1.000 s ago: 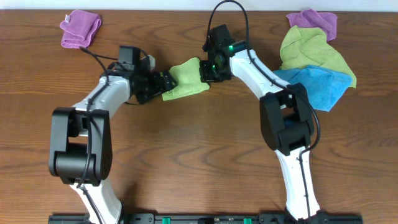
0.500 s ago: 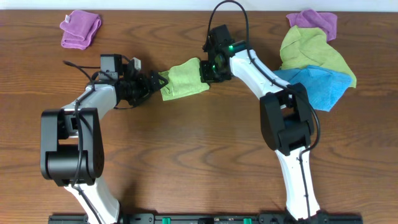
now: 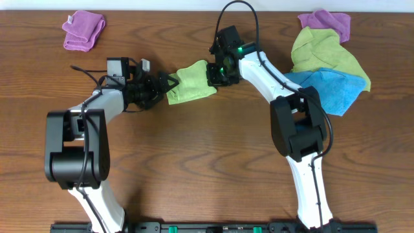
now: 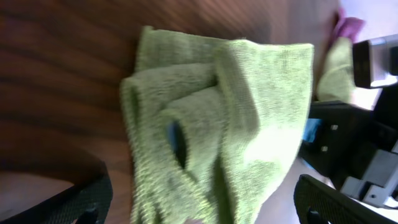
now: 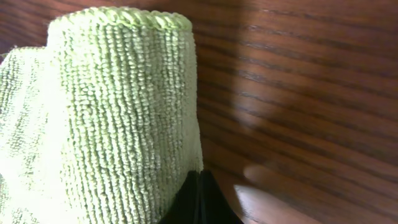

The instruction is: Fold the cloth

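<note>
Overhead, nearest: two arms point(image 3: 297, 129) reaching up from the near edge of the wooden table point(image 3: 194, 162). At mid-table, one lime-green cloth point(image 3: 193, 81), bunched and partly folded over, lying between both grippers. Left gripper point(image 3: 167, 84) spread wide at its left edge; right gripper point(image 3: 215, 72) pinching its right edge. Farther right, one blue cloth point(image 3: 333, 90) touching one duller green cloth point(image 3: 323, 52). Farthest, two purple cloths point(image 3: 84, 29): one at far left, second one point(image 3: 326, 21) at far right.

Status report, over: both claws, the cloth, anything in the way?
Left claw open, at left edge of the cloth. Right claw shut on its right edge. Cloth bunched, not flat. Nothing blocking; other cloths lie apart.
</note>
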You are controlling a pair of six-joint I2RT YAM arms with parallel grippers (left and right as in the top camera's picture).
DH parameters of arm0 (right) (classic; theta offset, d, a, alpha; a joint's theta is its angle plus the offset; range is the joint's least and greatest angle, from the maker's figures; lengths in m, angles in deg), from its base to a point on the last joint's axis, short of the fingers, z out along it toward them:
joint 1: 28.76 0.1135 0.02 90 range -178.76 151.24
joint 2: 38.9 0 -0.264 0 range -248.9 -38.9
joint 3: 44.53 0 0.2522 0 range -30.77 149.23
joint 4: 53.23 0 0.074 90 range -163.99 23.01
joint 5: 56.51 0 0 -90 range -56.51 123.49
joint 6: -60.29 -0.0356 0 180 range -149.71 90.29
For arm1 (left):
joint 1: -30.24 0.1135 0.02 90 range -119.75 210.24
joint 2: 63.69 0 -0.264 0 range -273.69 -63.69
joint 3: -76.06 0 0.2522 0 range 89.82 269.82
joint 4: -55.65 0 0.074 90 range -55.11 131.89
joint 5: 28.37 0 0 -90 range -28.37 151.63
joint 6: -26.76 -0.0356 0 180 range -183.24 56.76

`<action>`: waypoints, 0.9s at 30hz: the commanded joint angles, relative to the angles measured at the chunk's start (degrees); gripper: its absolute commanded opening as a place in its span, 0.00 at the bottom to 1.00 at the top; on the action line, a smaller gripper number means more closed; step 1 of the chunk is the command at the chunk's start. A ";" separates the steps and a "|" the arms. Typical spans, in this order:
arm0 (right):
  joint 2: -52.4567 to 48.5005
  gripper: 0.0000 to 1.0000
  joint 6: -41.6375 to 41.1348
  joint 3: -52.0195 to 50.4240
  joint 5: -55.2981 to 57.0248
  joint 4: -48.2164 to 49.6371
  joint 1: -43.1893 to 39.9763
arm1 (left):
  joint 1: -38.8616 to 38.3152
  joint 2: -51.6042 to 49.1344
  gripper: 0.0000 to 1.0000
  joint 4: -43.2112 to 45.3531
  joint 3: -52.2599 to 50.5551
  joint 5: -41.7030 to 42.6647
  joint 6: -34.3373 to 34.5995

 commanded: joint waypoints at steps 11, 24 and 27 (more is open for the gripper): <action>-0.74 0.01 0.72 1.01 -4.24 -0.13 1.51 | -1.16 -7.08 0.91 1.51 -1.60 -0.42 2.49; -0.74 0.01 0.74 1.03 -4.63 -0.55 1.44 | -1.88 -7.08 0.06 1.60 -1.60 -0.98 2.47; -0.68 0.01 0.74 1.05 -4.63 -1.36 0.37 | -0.87 -7.08 0.05 2.14 -1.57 -0.02 2.16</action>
